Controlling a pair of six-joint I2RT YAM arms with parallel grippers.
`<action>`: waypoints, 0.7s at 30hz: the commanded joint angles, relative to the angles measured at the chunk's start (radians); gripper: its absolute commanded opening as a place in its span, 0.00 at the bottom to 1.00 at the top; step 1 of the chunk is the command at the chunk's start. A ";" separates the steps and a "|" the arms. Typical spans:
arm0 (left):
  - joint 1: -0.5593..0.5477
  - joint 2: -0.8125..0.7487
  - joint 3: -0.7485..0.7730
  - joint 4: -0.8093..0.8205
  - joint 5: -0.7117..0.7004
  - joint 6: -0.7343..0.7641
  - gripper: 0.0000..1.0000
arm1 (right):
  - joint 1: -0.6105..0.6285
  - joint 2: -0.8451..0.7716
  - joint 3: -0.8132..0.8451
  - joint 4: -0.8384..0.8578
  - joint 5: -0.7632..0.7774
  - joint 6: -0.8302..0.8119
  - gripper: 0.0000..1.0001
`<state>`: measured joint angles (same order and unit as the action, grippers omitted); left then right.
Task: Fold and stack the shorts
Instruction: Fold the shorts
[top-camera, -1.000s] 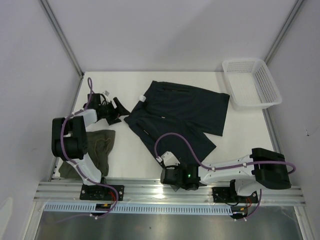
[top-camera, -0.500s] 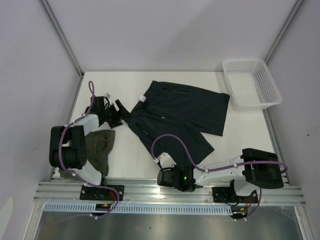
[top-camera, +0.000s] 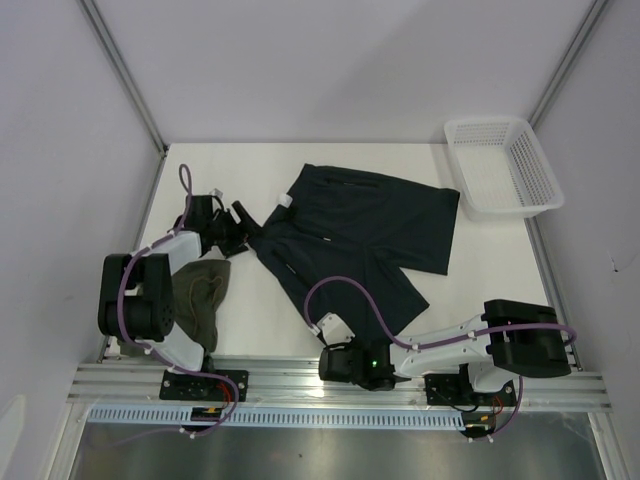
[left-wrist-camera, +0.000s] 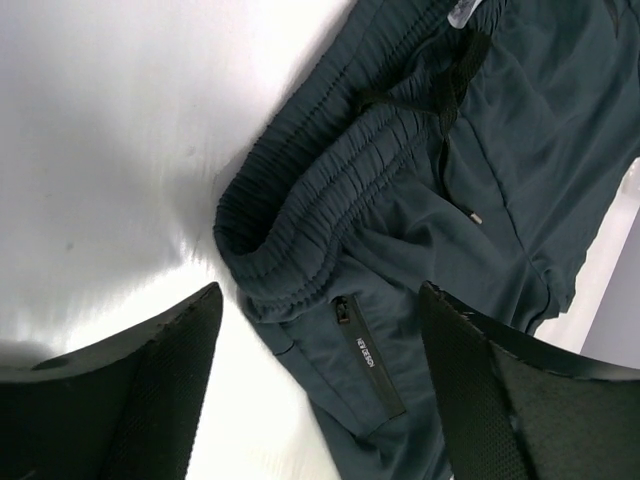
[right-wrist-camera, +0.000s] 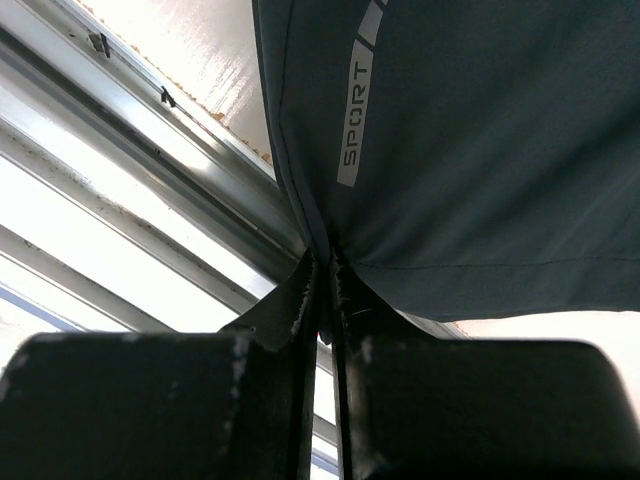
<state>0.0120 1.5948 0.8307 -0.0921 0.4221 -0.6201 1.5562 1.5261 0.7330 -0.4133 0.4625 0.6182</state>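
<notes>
The dark navy-teal shorts (top-camera: 360, 225) lie spread flat mid-table, waistband to the left. My right gripper (top-camera: 352, 362) sits at the near rail, shut on the corner of the near leg's hem; in the right wrist view the jaws (right-wrist-camera: 328, 258) pinch the cloth just below a "SPORT" print (right-wrist-camera: 355, 110). My left gripper (top-camera: 243, 226) hangs open over the waistband corner (left-wrist-camera: 300, 215), with the zip pocket (left-wrist-camera: 362, 350) between its fingers (left-wrist-camera: 150, 390). The olive-green shorts (top-camera: 205, 290) lie crumpled by the left arm.
A white mesh basket (top-camera: 503, 165) stands at the far right corner. The aluminium rail (top-camera: 280, 378) runs along the near edge, right under my right gripper. Walls close in the table's left, right and far sides.
My right gripper has shut on the navy shorts' leg hem at the near rail. The left gripper has edged closer to the waistband and stays open.
</notes>
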 joint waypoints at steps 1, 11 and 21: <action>-0.030 0.037 0.030 0.046 -0.020 -0.030 0.79 | 0.013 -0.004 0.005 0.008 0.007 0.017 0.06; -0.063 0.111 0.033 0.069 -0.055 -0.032 0.67 | 0.036 -0.017 0.022 -0.001 0.019 0.011 0.00; -0.034 0.117 0.071 0.026 -0.065 0.013 0.00 | 0.198 -0.032 0.091 -0.048 0.067 -0.018 0.00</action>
<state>-0.0364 1.7378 0.8661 -0.0563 0.3725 -0.6395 1.6749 1.5246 0.7776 -0.4450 0.5343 0.5972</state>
